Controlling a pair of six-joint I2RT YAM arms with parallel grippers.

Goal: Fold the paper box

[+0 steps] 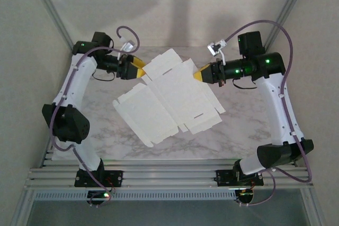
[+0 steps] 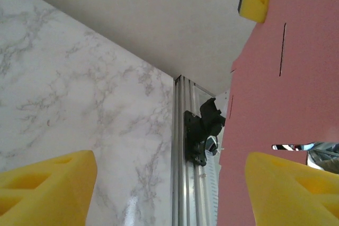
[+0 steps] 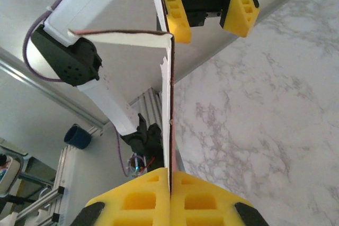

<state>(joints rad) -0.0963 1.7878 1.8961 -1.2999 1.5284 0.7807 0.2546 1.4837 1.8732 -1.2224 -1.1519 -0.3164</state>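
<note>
Marble table (image 1: 249, 130): one paper box (image 1: 169, 96) between left claw (image 1: 142, 71) and right claw (image 1: 198, 73).

Overhead view: bright, even, diffuse light from above. Broad soft shadows lie on the back wall (image 1: 159, 3) beyond the paper box (image 1: 169, 96). A faint shadow marks the tabletop (image 1: 106, 136) just under the box's near edge. The box's white face is close to washed out and its creases are faint.

Left wrist view: the left gripper (image 2: 169, 157) jaws, nearest the lens, are blurred. A small glare patch sits on the tabletop left of the box.

Right wrist view: the background beyond the box is fairly sharp.
</note>
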